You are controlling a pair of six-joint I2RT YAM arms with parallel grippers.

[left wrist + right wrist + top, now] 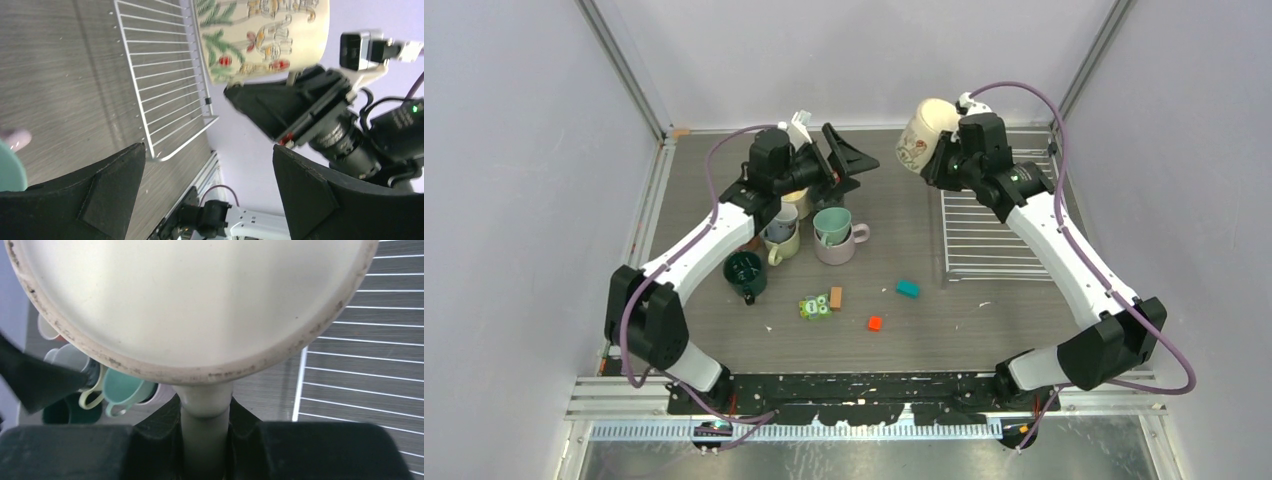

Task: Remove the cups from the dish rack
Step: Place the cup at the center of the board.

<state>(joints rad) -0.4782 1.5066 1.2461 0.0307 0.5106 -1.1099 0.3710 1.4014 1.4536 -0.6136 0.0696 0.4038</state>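
Observation:
My right gripper (pixel 943 160) is shut on the handle of a cream cup (pixel 924 133) with a plant pattern and holds it in the air, left of the dish rack (pixel 997 215). The right wrist view shows the fingers (pixel 160 432) clamped on that handle under the cup's base (pixel 190 300). No cup shows on the wire rack. My left gripper (pixel 852 156) is open and empty, raised above the table and facing the held cup (pixel 260 35). On the table to the left stand a dark green cup (pixel 746 272), a pale green cup (pixel 781 238) and a light teal cup (pixel 833 225) nested in a mauve-pink one.
Small toy blocks lie on the table's near middle: teal (pixel 908 289), orange-red (pixel 875 323), green (pixel 814 308) and brown (pixel 836 297). Another cream cup (pixel 797 201) stands under my left wrist. Pale walls close in the table on three sides.

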